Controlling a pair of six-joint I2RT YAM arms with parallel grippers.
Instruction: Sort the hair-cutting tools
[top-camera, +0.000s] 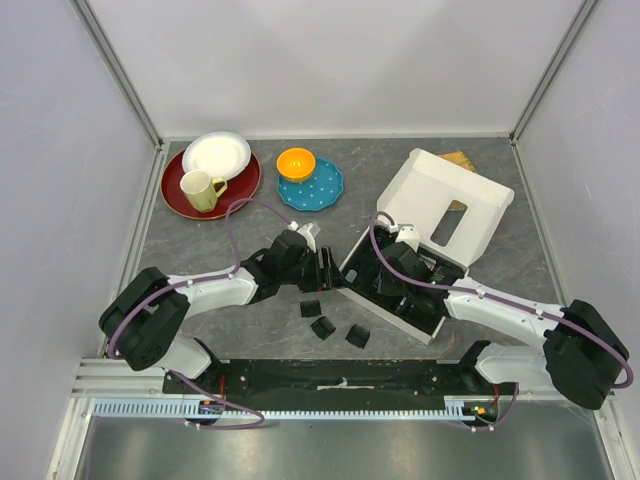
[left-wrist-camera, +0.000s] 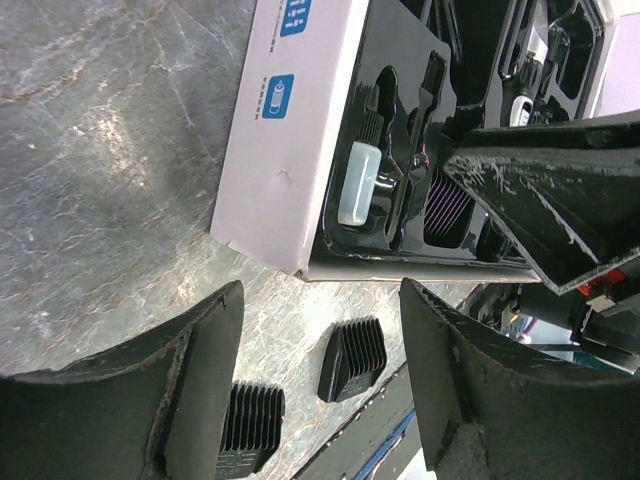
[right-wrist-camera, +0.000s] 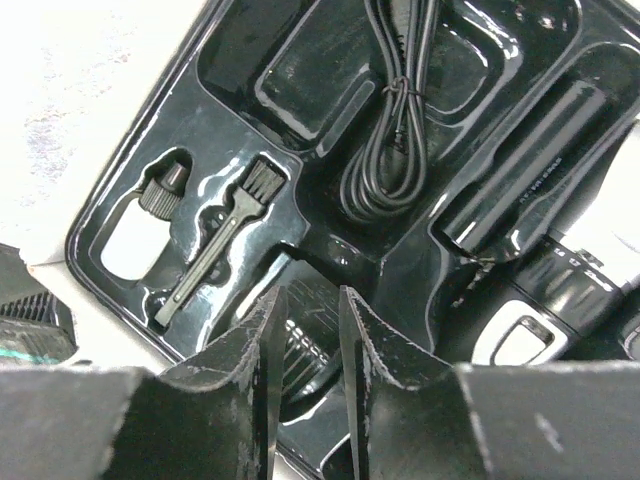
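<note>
Loading the tray (right-wrist-camera: 230, 120): right gripper (right-wrist-camera: 310, 300) narrow (hold unclear); left gripper (left-wrist-camera: 320, 300) wide, should descend onto near-edge comb attachment (left-wrist-camera: 352, 358).

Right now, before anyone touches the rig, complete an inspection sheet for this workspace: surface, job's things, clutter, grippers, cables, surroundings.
Surface: grey marbled table, no spills seen.
Job's things: three comb attachments loose on the table beside the white box; clipper and cord in its black tray.
Clutter: mug on red plate, white plate, orange bowl on blue plate, all at the back.
Grippers: left gripper open above the loose combs; right gripper over the tray, fingers nearly together, grip cannot be told.
Cables: purple cable along each arm.
Surroundings: white walls, metal frame.
</note>
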